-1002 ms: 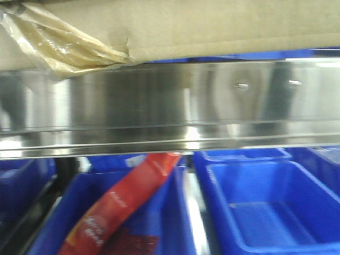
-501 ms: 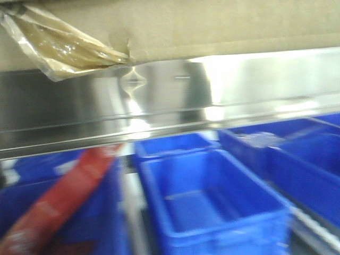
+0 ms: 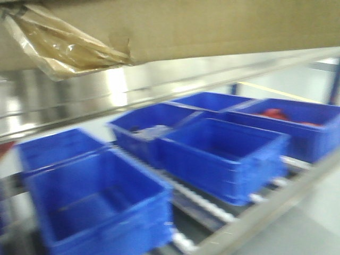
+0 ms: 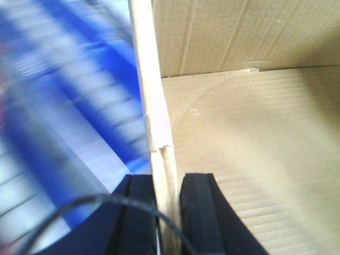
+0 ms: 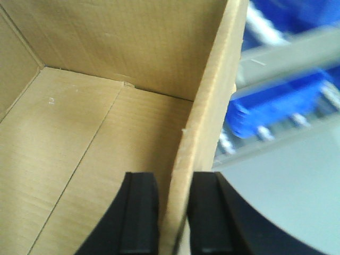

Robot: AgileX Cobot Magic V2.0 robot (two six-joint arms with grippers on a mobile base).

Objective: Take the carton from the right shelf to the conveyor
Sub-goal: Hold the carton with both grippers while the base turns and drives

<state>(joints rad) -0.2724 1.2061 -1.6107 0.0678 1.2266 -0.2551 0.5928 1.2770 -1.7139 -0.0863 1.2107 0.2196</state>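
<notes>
Front view: the carton [image 3: 212, 26] fills the upper band, close above the steel shelf rail [image 3: 64, 101]; blue bins [image 3: 228, 154] crowd the level below. Right wrist view: open grey floor [image 5: 287, 186] lies outside the carton's side wall; its interior offers room.

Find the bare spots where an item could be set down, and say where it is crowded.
Inside the carton, the floor is bare between the walls clamped by the left gripper and the right gripper. The nearest blue bin looks empty too. The lower rack is crowded: bins stand almost wall to wall, and the far right bin holds red items.
</notes>
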